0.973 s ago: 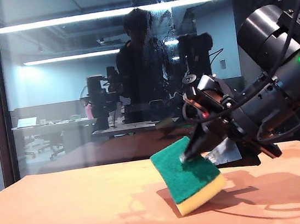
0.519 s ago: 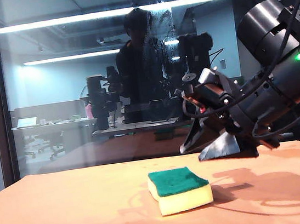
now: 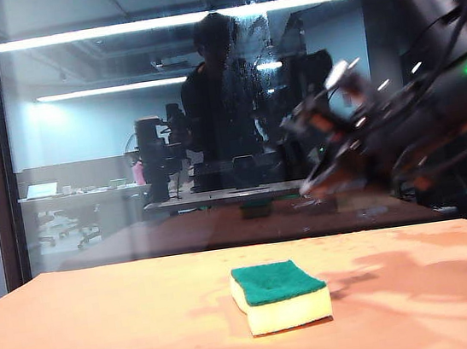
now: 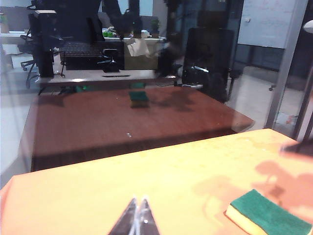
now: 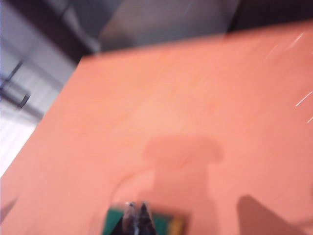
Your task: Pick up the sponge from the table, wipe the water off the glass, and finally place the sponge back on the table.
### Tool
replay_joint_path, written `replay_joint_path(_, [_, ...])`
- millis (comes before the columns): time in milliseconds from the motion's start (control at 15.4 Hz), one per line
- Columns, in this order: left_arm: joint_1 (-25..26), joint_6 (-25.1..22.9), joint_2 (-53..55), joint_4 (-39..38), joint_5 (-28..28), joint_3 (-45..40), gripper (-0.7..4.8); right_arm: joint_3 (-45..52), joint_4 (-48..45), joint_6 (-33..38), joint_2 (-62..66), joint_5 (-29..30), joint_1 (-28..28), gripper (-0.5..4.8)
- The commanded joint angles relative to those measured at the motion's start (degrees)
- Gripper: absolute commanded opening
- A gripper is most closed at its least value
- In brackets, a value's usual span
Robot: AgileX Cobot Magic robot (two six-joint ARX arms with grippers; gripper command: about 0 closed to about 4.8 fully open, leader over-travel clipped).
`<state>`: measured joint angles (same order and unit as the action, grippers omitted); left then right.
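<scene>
Now the sponge [image 3: 280, 295] is lying flat on the table [image 3: 109, 337], green side up and pale yellow part underneath. Nothing is touching it. It is sitting near the middle of the orange table, a little in front of the glass [image 3: 125, 137].

Up on the right, the right gripper [image 3: 317, 185] is hanging in the air above the sponge and off to its right. It is looking very blurry. Its two fingers are pressed together and they are holding nothing. In the right wrist view the thin fingertips of the right gripper [image 5: 136, 211] are meeting at a point, with a bit of the sponge [image 5: 115, 223] showing just behind them. The arm's shadow is falling on the table beside the sponge.

The left gripper [image 4: 138, 218] is staying high above the level of the table, well apart from the sponge [image 4: 266, 218]. Its fingers are closed to a point too, with nothing between them.

The glass is standing upright behind the table, with a dark frame at its left edge. Ceiling lights and a dark figure are showing in it.
</scene>
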<state>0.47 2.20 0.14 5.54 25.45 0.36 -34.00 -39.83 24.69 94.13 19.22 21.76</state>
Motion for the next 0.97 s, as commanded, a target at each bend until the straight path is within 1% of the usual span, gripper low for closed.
replay_joint_path(65, [0.0,-0.2,0.0,0.8,0.3,0.2,-0.06,-0.2,-0.6,-2.7,-5.4,0.0,-5.9,-0.06])
replay_joint_path(195, [0.0,-0.2,0.0,0.7,0.3,0.2,-0.06,-0.2,0.6,-4.9,-9.3,-0.1,-9.5,-0.06])
replay_joint_path(260, [0.0,-0.2,0.0,0.7,0.3,0.2,-0.06,-0.2,2.6,-6.4,-12.9,-0.1,-12.1,-0.06])
replay_joint_path(454, [0.0,-0.2,0.0,0.7,0.2,0.2,-0.06,-0.2,8.2,-11.0,-19.8,-1.0,-16.5,-0.06])
replay_joint_path(519, [0.0,-0.2,0.0,0.7,0.2,0.2,-0.06,-0.2,10.9,-13.2,-22.3,-2.4,-17.7,-0.06])
replay_joint_path(584, [0.0,-0.3,0.0,0.7,0.0,0.2,-0.06,-0.2,16.0,-17.3,-26.8,-5.2,-19.5,-0.06])
replay_joint_path(649, [0.0,-0.3,0.0,0.7,-0.3,0.2,-0.06,-0.2,18.1,-18.8,-29.2,-7.4,-20.0,-0.06])
replay_joint_path(843, [0.0,-1.2,0.0,0.8,-3.1,0.1,-0.06,2.3,18.6,-19.2,-36.4,-12.5,-20.5,-0.06])
replay_joint_path(973, [0.0,-1.8,0.0,0.8,-5.4,0.1,-0.06,6.6,18.6,-19.2,-42.5,-15.4,-20.5,-0.06])
